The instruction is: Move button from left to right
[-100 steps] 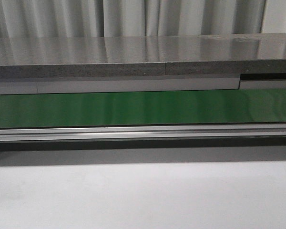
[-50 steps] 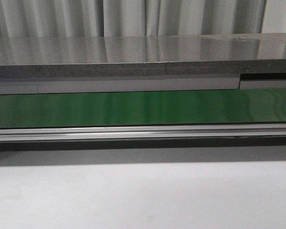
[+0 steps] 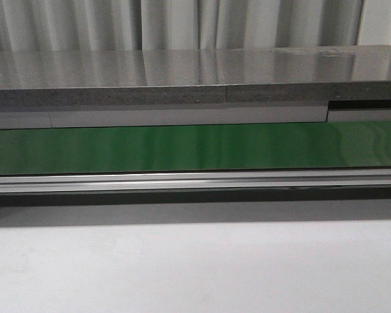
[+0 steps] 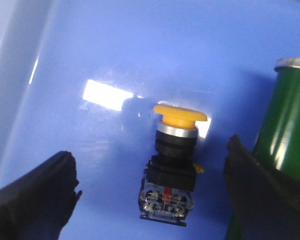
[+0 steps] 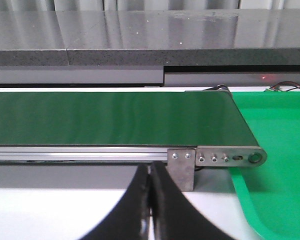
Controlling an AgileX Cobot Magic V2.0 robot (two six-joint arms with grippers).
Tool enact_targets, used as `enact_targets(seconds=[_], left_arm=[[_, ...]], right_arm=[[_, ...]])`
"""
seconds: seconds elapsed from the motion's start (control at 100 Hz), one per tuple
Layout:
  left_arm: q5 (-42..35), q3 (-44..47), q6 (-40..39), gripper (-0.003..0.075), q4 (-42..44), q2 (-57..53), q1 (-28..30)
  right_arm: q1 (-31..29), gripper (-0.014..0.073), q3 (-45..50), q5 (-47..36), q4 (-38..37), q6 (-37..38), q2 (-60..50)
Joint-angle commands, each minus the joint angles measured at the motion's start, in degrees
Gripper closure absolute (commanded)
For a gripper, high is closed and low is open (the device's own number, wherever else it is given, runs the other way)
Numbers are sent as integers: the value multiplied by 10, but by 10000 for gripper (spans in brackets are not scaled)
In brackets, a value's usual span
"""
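button [image 4: 169,165] between spread left gripper [image 4: 150,195] fingers, seemingly untouched

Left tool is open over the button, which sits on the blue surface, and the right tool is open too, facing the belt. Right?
Not quite. The right tool is shut: the right wrist view shows its fingers pressed together with nothing between them. The rest holds: the left tool is open around the button on the blue surface, and the right one faces the belt.

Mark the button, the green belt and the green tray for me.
button [image 4: 180,113]: left wrist view, on its yellow cap.
green belt [image 5: 110,117]: right wrist view, on its flat top surface.
green tray [image 5: 275,125]: right wrist view, on its bare floor beside the belt's end.
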Motion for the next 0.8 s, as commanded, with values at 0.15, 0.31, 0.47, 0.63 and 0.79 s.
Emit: enact_targets(seconds=[0.15,0.31,0.47,0.63,0.79], left_arm=[[-18,-21,-2,142,-7,-8,3],[-26,-21,-2,142,-7,-1,3],[-37,-21,-2,142,-7,0,3],[-41,-21,-2,142,-7,0,3],[-41,-21,-2,142,-7,0,3]], right_arm=[[0,662,-8,-47,1,-2,-13],[0,662,-8,-47,1,-2,-13],[0,662,-8,-47,1,-2,-13],[0,662,-8,-47,1,-2,-13],[0,662,-8,-47,1,-2,-13]])
